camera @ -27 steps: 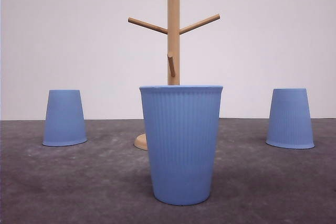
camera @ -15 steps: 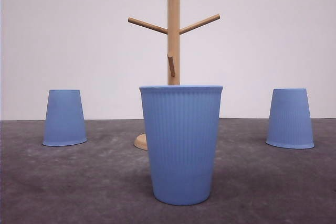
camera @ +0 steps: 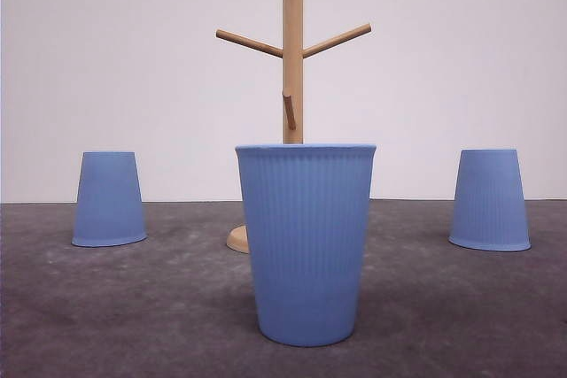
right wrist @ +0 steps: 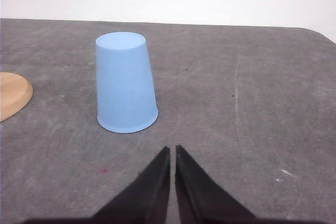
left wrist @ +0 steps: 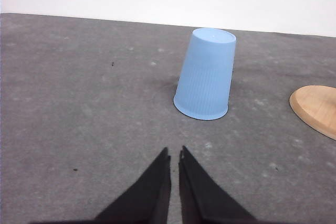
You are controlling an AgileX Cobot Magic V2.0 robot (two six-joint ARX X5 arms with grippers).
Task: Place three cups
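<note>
3 cups lt blue, vert ribbing; rack tan wood; table mottled grey.

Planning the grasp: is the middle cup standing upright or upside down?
Upright. In the front view the middle cup has its wide rim on top and narrows to its base on the table. Its contents cannot be seen.

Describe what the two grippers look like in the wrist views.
The left gripper and the right gripper look alike: each has two matte black fingers, broad at the base and tapering to thin pointed tips. No cables, markings or labels are visible on them.
</note>
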